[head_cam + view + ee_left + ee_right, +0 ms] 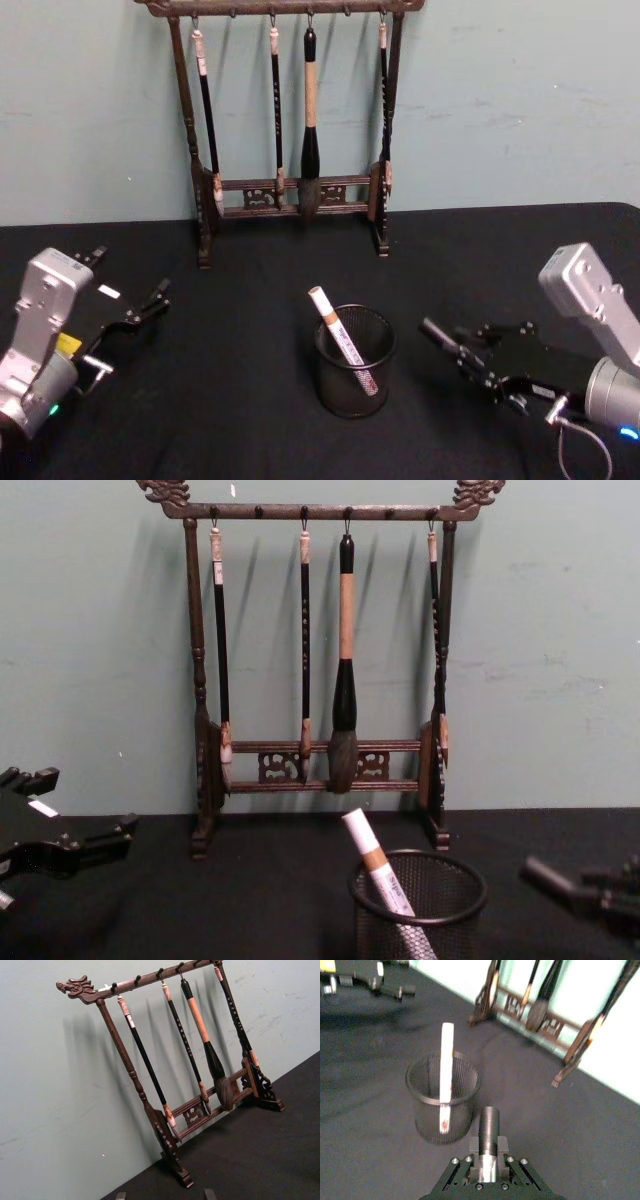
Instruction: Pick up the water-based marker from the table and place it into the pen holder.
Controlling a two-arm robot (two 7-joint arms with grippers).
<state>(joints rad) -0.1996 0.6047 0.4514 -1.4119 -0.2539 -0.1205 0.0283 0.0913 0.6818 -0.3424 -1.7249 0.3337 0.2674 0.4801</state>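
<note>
Another, white marker (340, 340) stands tilted inside the pen holder (355, 385), a black mesh cup at the middle of the table (230, 420). Its white cap and tan band stick out above the rim and lean toward the left. In the right wrist view the white marker (446, 1070) rests against the cup's (425, 1115) near wall. My right gripper (428, 328) hovers just right of the cup, shut on the water-based marker, its tip pointing at the cup. My left gripper (130, 272) hangs open at the far left, away from the cup.
A carved dark wooden brush rack (290, 190) with several hanging brushes stands at the back of the table against the pale green wall. Black cloth lies bare on both sides of the cup and in front of it.
</note>
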